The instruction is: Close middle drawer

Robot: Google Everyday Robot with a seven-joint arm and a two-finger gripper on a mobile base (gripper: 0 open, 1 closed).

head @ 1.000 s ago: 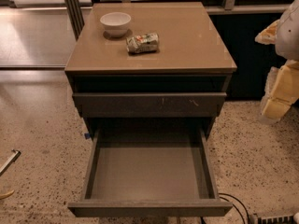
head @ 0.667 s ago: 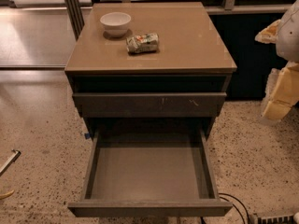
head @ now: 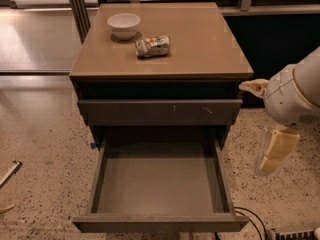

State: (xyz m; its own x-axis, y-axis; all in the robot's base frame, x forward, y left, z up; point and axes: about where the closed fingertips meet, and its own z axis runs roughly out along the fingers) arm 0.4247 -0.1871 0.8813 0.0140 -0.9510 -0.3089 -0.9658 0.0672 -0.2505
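Pulled wide open at lower centre: middle drawer, front edge running left-right. At right edge, well apart: gripper; drawer front down-left from there. Grip state: open.

Gripper right of open middle drawer

Nothing can be read. The crumpled can, at 12 o'clock on the cabinet top, bears green and white print too small to make out. The gripper hangs at 3 o'clock, beside the cabinet.
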